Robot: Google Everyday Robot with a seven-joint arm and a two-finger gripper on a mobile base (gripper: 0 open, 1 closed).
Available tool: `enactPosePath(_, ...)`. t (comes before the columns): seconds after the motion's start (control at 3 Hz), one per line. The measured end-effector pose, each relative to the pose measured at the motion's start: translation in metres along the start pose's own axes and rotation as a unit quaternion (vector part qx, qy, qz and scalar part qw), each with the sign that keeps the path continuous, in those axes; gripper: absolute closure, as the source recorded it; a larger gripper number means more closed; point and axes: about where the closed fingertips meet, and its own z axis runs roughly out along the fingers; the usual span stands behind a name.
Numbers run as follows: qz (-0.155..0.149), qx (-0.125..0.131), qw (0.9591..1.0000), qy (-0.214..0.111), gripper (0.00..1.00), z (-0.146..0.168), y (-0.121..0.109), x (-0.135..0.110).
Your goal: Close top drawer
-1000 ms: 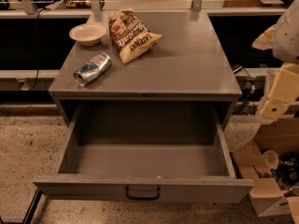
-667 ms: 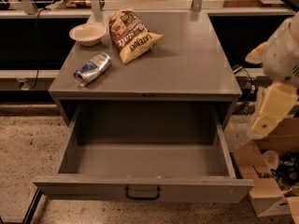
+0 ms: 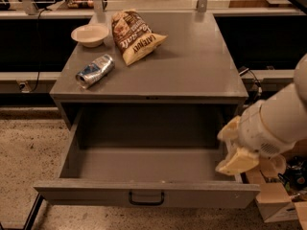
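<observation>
- The top drawer stands pulled far out from under the grey worktop, with its flat front nearest the camera.
- A small black bar handle sits at the centre of that front.
- Inside the drawer only its own grey floor and side walls show, and the back part lies in shadow under the worktop.
- The tool, cream-coloured, hangs at the drawer's right wall, close to the front right corner.
- I cannot tell whether the tool touches the wall, but it is spread apart.
- The white arm comes in from the right edge and slopes down to the tool.
- A shallow pale bowl stands upright at the back left of the worktop. Its inside looks the same pale colour, and I cannot tell what it holds.
- A bag of chips lies flat just right of the bowl, and its lower end points towards the middle of the worktop.
- A crushed silver and blue can lies on its side near the worktop's left front edge, apart from the bowl and the bag.
- A cardboard box sits on the floor to the right of the drawer front, below the arm.
</observation>
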Motion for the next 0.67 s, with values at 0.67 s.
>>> enactPosePath(0.67, 0.008, -0.056, 0.9966, -0.060, 0.52, 0.060, 0.052, 0.017)
